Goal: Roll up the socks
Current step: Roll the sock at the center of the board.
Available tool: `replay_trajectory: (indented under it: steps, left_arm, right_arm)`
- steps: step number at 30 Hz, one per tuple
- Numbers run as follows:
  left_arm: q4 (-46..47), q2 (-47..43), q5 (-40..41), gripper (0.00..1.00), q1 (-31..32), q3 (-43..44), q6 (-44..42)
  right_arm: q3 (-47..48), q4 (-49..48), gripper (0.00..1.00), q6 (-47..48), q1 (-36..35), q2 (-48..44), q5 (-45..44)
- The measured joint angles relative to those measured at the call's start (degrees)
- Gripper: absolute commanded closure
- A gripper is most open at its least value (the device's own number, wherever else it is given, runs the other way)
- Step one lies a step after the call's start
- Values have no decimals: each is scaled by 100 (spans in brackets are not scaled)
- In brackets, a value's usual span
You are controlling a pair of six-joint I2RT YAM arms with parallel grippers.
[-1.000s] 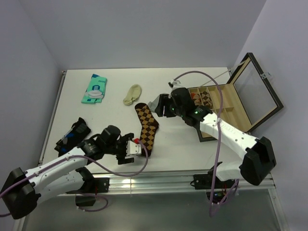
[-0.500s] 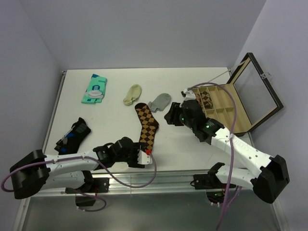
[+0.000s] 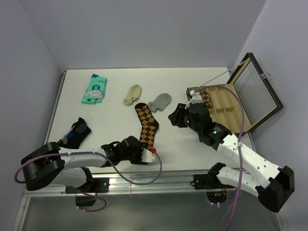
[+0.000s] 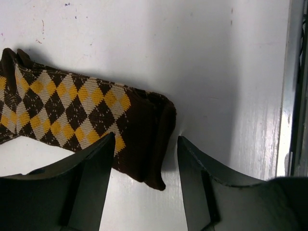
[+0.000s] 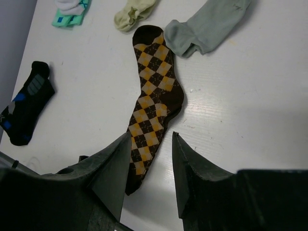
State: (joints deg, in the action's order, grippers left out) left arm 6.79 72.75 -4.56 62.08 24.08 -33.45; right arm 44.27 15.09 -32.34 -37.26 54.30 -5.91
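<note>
Seen from above, a long dark-brown knit sock with tan-orange argyle diamonds (image 3: 146, 126) lies flat on a matte white table (image 3: 110, 118), its rounded toe toward the far side and its cuff toward the near edge. Just beyond the toe lie a short cream ankle sock (image 3: 132, 94) and a short grey ankle sock (image 3: 160, 101), both soft and rumpled. A flat teal-and-white packet (image 3: 95, 88) sits far left, a black sock with blue patches (image 3: 74, 133) lies near left, and an open wooden compartment box with a glass lid (image 3: 226, 108) stands at the right. The left gripper (image 3: 146, 154) is at the cuff; the right gripper (image 3: 175, 117) hovers just right of the argyle sock. In the left wrist view, the jaws are spread on either side of the plain brown ribbed cuff. In the right wrist view, the jaws are parted and empty above the argyle sock.
</note>
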Motion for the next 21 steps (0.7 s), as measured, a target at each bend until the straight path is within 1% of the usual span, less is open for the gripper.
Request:
replay_trajectory:
  steps: [3, 6, 7, 9, 10, 12, 13, 16, 21]
  left_arm:
    - [13, 157, 37, 49, 0, 109, -7]
    - [7, 289, 52, 60, 0, 179, -17]
    - [-9, 341, 50, 65, 0, 221, -22]
    - [-70, 461, 48, 69, 0, 328, -20]
    - [-103, 511, 42, 74, 0, 376, -17]
    - [-214, 592, 7, 79, 0, 485, -13]
    - [-284, 629, -22, 86, 0, 546, -13]
    - [-592, 732, -166, 100, -4, 798, 26]
    - [-1346, 748, -748, 100, -195, 1259, 96]
  right_arm:
    - [-92, 20, 55, 0, 0, -48, -17]
    - [-168, 76, 55, 0, 0, -107, -35]
    - [-168, 94, 55, 2, 0, -127, -39]
    - [-168, 101, 55, 9, 0, -186, -50]
    - [-168, 105, 55, 22, 0, -219, -55]
    - [-168, 107, 55, 33, 0, -269, -55]
    - [-168, 114, 55, 46, 0, -289, -52]
    - [-168, 127, 56, 68, 0, -343, -50]
    - [-223, 87, 57, 90, 0, -566, -48]
